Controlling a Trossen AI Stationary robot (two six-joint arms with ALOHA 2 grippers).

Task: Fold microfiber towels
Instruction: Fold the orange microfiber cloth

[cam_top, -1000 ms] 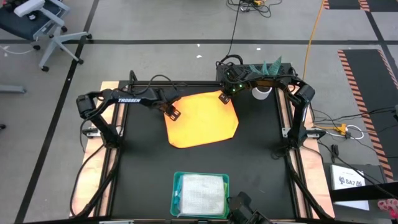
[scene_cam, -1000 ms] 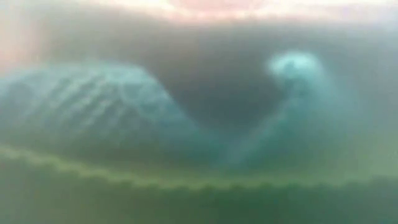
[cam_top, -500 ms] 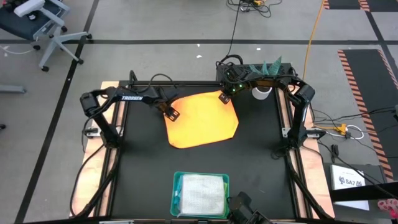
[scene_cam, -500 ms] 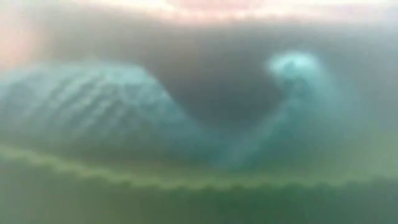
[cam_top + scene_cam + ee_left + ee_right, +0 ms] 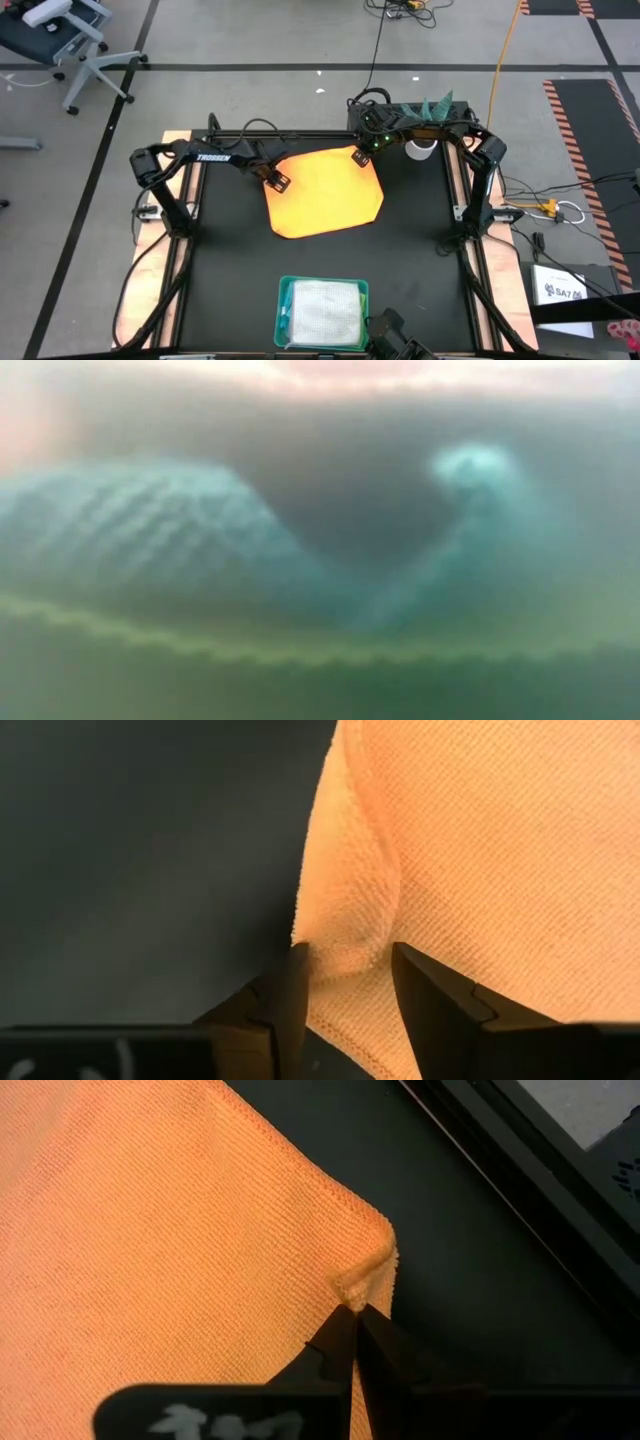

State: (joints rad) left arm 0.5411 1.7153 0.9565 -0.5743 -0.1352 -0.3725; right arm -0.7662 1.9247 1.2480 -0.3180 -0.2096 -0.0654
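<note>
The left gripper (image 5: 277,181) sits at the upper-left corner of the orange towel (image 5: 325,190), left of frame centre in the high view. In the left wrist view its fingers (image 5: 290,995) stand apart on either side of a raised fold at the towel's edge, not yet pressed onto it. The towel lies spread flat on the black table (image 5: 230,260), in the upper middle of the frame. At its upper-right corner the right gripper (image 5: 359,157) has its fingers pressed together, pinching the towel's corner (image 5: 365,1275). Low in the frame, centre, a teal tray (image 5: 283,300) holds a pale folded towel (image 5: 322,312). The low view shows only a blurred teal-green shape.
</note>
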